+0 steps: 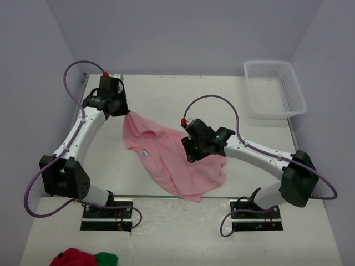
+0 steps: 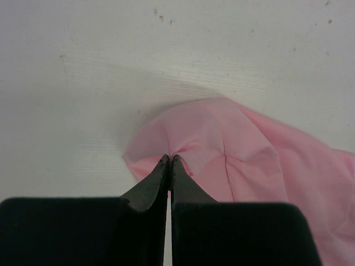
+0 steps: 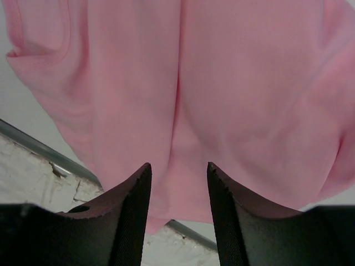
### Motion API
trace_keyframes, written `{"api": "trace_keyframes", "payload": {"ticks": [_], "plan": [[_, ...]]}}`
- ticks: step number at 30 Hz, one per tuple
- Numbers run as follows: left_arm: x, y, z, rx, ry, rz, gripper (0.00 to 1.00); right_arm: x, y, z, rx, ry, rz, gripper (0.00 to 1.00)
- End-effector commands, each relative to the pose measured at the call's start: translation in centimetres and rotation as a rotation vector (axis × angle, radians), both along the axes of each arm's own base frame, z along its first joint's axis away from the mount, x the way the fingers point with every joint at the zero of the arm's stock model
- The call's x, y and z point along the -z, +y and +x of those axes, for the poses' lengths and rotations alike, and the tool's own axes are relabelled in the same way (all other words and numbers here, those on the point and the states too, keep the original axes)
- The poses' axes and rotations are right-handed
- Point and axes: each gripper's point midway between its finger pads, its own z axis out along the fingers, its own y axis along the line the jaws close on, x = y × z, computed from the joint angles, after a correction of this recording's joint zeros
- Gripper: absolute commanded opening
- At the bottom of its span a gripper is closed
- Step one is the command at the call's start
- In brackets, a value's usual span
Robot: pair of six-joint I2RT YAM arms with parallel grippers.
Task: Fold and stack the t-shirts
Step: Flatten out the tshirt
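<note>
Lying at the near-left corner: red-green cloth [image 1: 83, 257]. Pink shirt [image 1: 183, 169] is crumpled mid-table, its hem at the near edge. Right gripper [image 3: 177, 169] is over its middle, fingers apart, nothing between them. Farther back, left gripper [image 2: 169, 159] is pinched tight on a shirt corner. White basket [image 1: 274, 88] sits far right, well apart.

White arm links [image 1: 83, 133], black joints [image 1: 69, 176], looping purple cables [image 1: 213, 96], red caps [image 1: 105, 73], black tapered gripper fingers [image 3: 133, 210]
</note>
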Motion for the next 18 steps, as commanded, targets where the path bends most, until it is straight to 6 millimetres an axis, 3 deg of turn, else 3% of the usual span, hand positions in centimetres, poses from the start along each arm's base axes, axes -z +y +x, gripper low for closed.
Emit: {"api": "trace_keyframes", "payload": {"ticks": [1, 5, 8, 18], "plan": [[-0.9, -0.7, 0.5, 0.028, -0.061, -0.033, 0.0, 0.3, 0.1, -2.3, 0.02, 0.05, 0.016, 0.46], [-0.3, -1.6, 0.3, 0.057, -0.047, -0.072, 0.0, 2.6, 2.0, -7.1, -0.094, 0.125, -0.056, 0.49], [0.1, -2.0, 0.2, 0.071, -0.038, -0.088, 0.0, 4.1, 2.9, -9.3, -0.131, 0.137, -0.134, 0.5], [-0.1, -2.3, -0.1, 0.086, -0.045, -0.101, 0.0, 5.7, 4.4, -11.0, -0.144, 0.141, -0.173, 0.5]]}}
